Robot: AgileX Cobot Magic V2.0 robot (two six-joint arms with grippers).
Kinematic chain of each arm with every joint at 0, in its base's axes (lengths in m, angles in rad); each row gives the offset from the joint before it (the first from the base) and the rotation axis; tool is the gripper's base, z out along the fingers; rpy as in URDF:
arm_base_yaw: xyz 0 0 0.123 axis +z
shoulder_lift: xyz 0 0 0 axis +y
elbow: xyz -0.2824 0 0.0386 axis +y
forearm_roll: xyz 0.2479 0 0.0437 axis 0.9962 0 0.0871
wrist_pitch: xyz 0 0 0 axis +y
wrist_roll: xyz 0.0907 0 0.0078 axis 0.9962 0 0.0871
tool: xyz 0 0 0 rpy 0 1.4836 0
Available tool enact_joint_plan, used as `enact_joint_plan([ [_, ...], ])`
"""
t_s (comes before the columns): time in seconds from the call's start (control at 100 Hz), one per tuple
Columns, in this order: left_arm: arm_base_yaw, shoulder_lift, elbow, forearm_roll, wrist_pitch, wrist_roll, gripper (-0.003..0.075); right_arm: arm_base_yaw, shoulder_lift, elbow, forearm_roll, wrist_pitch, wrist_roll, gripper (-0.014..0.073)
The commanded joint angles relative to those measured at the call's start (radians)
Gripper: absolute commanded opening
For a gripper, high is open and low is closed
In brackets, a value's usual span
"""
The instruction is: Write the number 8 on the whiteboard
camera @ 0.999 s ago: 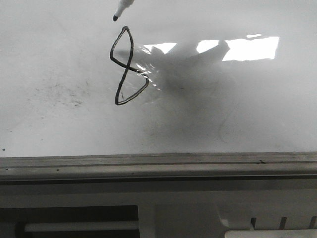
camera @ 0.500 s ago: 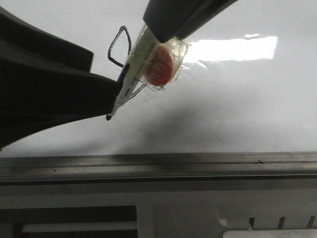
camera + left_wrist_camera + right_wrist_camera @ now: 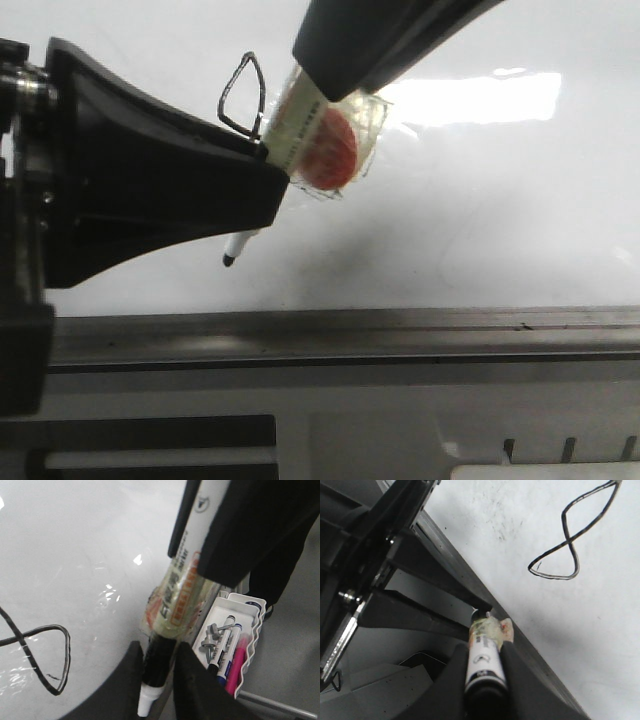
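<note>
Fingers of both my grippers clamp the marker [image 3: 300, 125]: right gripper [image 3: 484, 680] on its barrel, left gripper [image 3: 160, 665] near the tip. On the whiteboard [image 3: 520, 220], the number 8 [image 3: 572, 540] looks finished, so I judge only putting away remains.

The whiteboard [image 3: 480, 230] lies flat as the working surface, glossy white with a bright patch of glare [image 3: 470, 98] toward two o'clock in the front view. Drawn on it is the number 8 [image 3: 572, 535], a thin black figure with angular loops (in the front view only its upper loop shows, near eleven o'clock). Faint dark specks [image 3: 502, 527] sit just beside the figure, possibly old ink. A grey metal edge strip [image 3: 400, 325] borders the board at six o'clock.
</note>
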Motion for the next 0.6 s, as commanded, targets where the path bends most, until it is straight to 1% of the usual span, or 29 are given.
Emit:
enact_joint_plan([
  [0.0,-0.002,-0.012,-0.033,-0.039,-0.085,-0.022,-0.002,0.002,-0.019,-0.025,0.005,-0.063,-0.001,-0.0048],
  [0.2,-0.002,-0.012,-0.033,-0.039,-0.085,-0.022,-0.002,0.002,-0.019,-0.025,0.007,-0.065,-0.001,-0.0048],
  [0.25,-0.002,-0.012,-0.033,-0.039,-0.085,-0.022,-0.002,0.002,-0.019,-0.025,0.007,-0.071,-0.001,-0.0032],
  [0.28,-0.002,-0.012,-0.033,-0.039,-0.085,-0.022,-0.002,0.002,-0.019,-0.025,0.007,-0.074,-0.001,-0.0008],
  [0.33,-0.002,-0.012,-0.033,-0.039,-0.085,-0.022,-0.002,0.002,-0.019,-0.025,0.007,-0.077,-0.001,0.0061],
  [0.43,-0.002,-0.012,-0.033,-0.044,-0.074,-0.022,-0.002,0.0,-0.019,-0.025,0.007,-0.078,-0.001,0.0275],
  [0.48,-0.002,-0.017,-0.033,-0.064,-0.066,-0.022,-0.002,-0.002,-0.019,-0.025,0.005,-0.078,-0.001,0.0349],
  [0.52,-0.002,-0.029,-0.033,-0.102,-0.05,-0.022,-0.002,-0.004,-0.019,-0.025,0.004,-0.078,-0.001,0.0378],
  [0.59,0.0,-0.058,-0.033,-0.228,-0.021,-0.022,-0.002,-0.012,-0.019,-0.025,0.004,-0.078,-0.001,0.037],
])
